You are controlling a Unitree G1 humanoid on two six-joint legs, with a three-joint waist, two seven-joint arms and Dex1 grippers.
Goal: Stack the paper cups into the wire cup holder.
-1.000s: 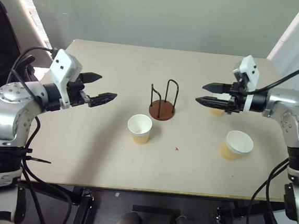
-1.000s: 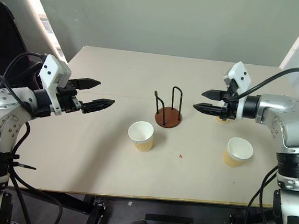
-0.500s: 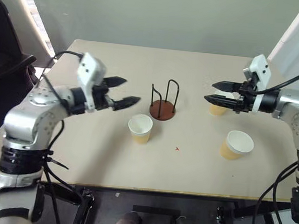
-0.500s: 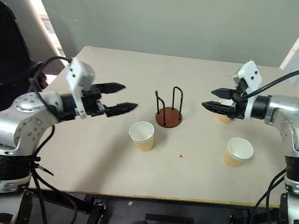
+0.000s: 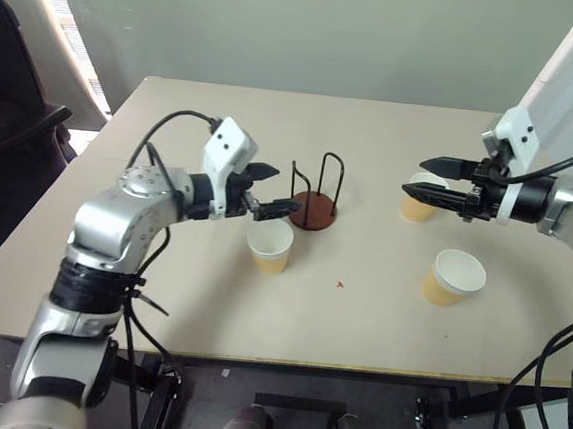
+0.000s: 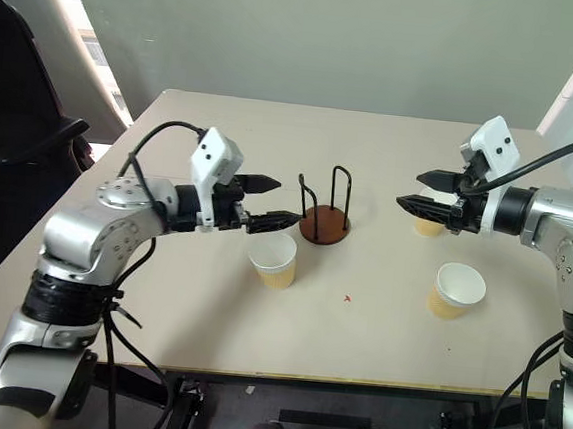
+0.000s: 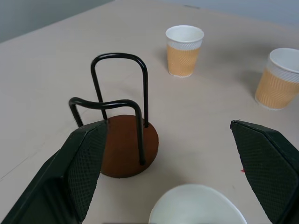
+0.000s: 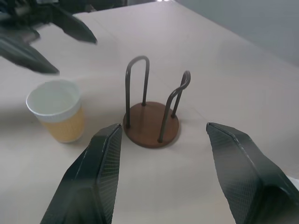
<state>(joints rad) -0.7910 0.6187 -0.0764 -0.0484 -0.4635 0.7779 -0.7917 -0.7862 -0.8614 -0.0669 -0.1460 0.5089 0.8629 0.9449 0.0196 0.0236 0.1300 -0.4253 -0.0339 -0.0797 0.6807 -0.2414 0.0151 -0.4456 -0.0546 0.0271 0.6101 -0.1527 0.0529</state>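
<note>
standing upright: wire cup holder (image 5: pixel 313 197)

Your head cameras look down and forward over the whole counter (image 5: pixel 159 294). Your wrist cameras sit low and close, facing each other across the holder (image 7: pixel 125 149), which all views share.

No text, label, brand, number or sign can be read on anything here.

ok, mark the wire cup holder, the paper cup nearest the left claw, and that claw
black wire cup holder on reddish-brown disc (image 5: pixel 312 214), left eye view, disc base
pale yellow-tan paper cup (image 5: pixel 269 241), left eye view, white rim
left claw (image 5: pixel 278 191), left eye view, midway between fingertips
</note>
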